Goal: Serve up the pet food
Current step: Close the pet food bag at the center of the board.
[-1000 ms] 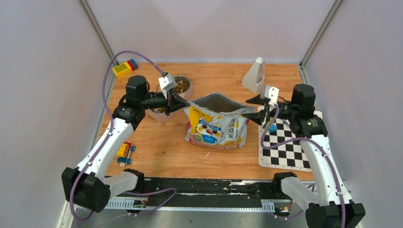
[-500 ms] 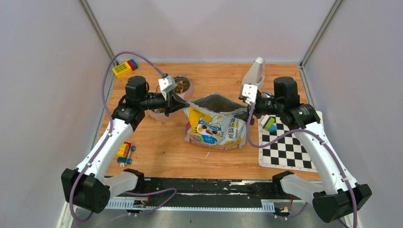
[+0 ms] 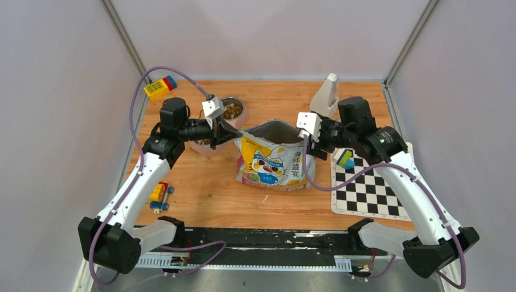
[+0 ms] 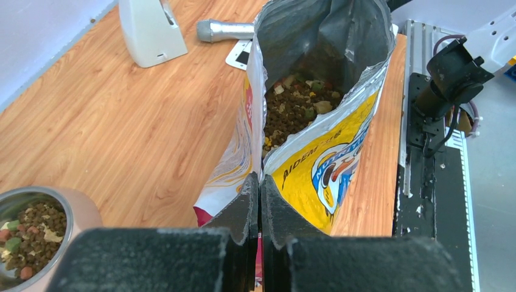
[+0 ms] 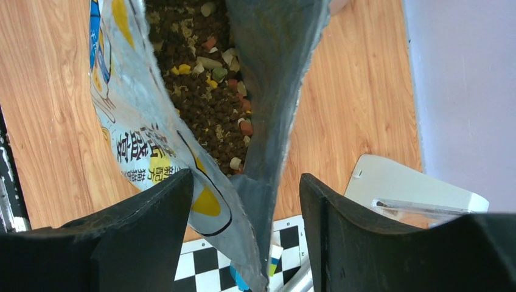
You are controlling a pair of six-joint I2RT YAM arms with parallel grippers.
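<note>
Pet food (image 4: pixel 292 109): small dry kibble, mostly dark brown w/ a few green, yellow, red & pale bits. It sits low inside the bag (image 3: pixel 277 164), approx mid-tabletop (image 3: pixel 207 188), btwn the two arms.

Bag: crinkly plastic film, yellow & white print w/ a cartoon cat on the face toward the arm bases, dull silver lining inside. It stands upright w/ the mouth up and gaping. The mouth's long axis runs left-right, from one hand to the other. The walls are creased, and the top edge is ragged on the R side.

L hand (image 4: pixel 258 182): black fingers pressed fully together, pinching the L corner of the bag's top edge.

R hand (image 5: pixel 244 179): jaws spread wide, one each side of the bag's R corner fold. There is a clear gap on both sides, so it grips nothing.

A round steel bowl (image 3: pixel 243 111) holding kibble sits behind the L hand, in a pinkish holder. The holder's nearer half is hidden by the arm.

Tabletop is wood-grain board. A flat black-white checkerboard sheet (image 3: pixel 365 188) lies at R, w/ a small blue-yellow block (image 3: pixel 345 159) on its far corner. A white wedge-shaped stand (image 3: pixel 325 97) is behind the R arm. A yellow toy brick (image 3: pixel 159 87) sits at the far L corner, and a small toy car (image 3: pixel 159 194) is near the L arm.
</note>
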